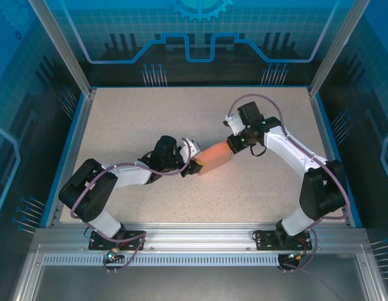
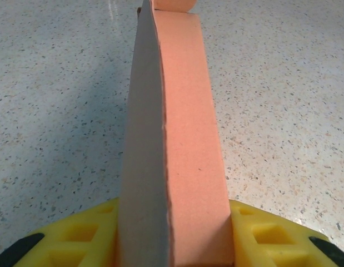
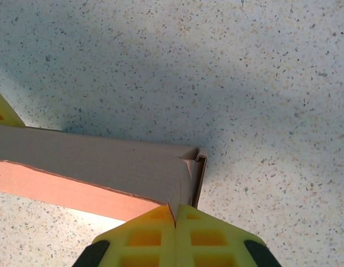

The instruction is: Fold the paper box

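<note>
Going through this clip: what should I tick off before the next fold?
1. Left hand gripping the box: ok, the box sits between its fingers.
2. Right hand shut at the box's other end: ok.
3. Right hand really pinching a flap: cannot tell.
4. Box folded into a sleeve: ok.
5. Corner by the right hand uncrumpled: not ok, it is slightly creased.
6. Box lifted off the table: cannot tell.
</note>
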Action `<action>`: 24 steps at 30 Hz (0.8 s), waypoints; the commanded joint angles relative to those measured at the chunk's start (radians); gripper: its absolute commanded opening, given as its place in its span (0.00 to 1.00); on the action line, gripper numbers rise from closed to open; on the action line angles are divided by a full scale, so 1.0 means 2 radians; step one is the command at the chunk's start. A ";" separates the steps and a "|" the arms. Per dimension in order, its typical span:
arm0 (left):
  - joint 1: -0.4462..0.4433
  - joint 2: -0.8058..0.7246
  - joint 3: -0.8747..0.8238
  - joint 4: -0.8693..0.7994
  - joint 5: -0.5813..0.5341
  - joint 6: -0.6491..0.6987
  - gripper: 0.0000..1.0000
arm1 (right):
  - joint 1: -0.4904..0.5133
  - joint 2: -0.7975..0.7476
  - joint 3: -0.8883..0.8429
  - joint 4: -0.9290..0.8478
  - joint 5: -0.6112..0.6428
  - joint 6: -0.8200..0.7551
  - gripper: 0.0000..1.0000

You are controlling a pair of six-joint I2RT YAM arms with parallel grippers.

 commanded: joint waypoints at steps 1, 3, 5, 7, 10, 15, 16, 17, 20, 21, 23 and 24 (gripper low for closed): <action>0.009 0.018 0.016 -0.022 -0.043 -0.006 0.28 | 0.007 -0.031 -0.017 -0.026 -0.045 0.024 0.05; 0.009 0.021 0.017 -0.022 -0.044 -0.005 0.28 | 0.008 -0.035 -0.023 -0.023 -0.043 0.027 0.05; 0.009 0.022 0.017 -0.024 -0.045 -0.004 0.27 | 0.008 -0.036 -0.030 -0.020 -0.037 0.026 0.04; 0.009 0.021 0.015 -0.023 -0.046 -0.004 0.27 | 0.008 -0.038 -0.035 -0.017 -0.024 0.023 0.04; 0.009 0.021 0.015 -0.023 -0.045 -0.004 0.28 | 0.008 -0.041 -0.042 -0.012 -0.012 0.016 0.04; 0.009 0.021 0.015 -0.023 -0.046 -0.005 0.27 | 0.008 -0.040 -0.045 -0.011 0.013 0.002 0.03; 0.009 0.021 0.015 -0.024 -0.047 -0.005 0.27 | 0.007 -0.040 -0.046 -0.010 0.015 0.002 0.03; 0.009 0.021 0.015 -0.024 -0.047 -0.005 0.28 | 0.008 -0.040 -0.049 -0.006 0.015 0.002 0.03; 0.009 0.022 0.015 -0.024 -0.048 -0.004 0.27 | 0.008 -0.039 -0.055 -0.002 0.020 0.001 0.03; 0.009 0.022 0.016 -0.024 -0.049 -0.004 0.28 | 0.008 -0.038 -0.058 0.000 0.024 -0.001 0.03; 0.009 0.023 0.016 -0.024 -0.049 -0.004 0.27 | 0.008 -0.037 -0.063 0.003 0.032 0.000 0.03; 0.009 0.024 0.016 -0.024 -0.049 -0.004 0.28 | 0.007 -0.036 -0.067 0.007 0.032 0.002 0.03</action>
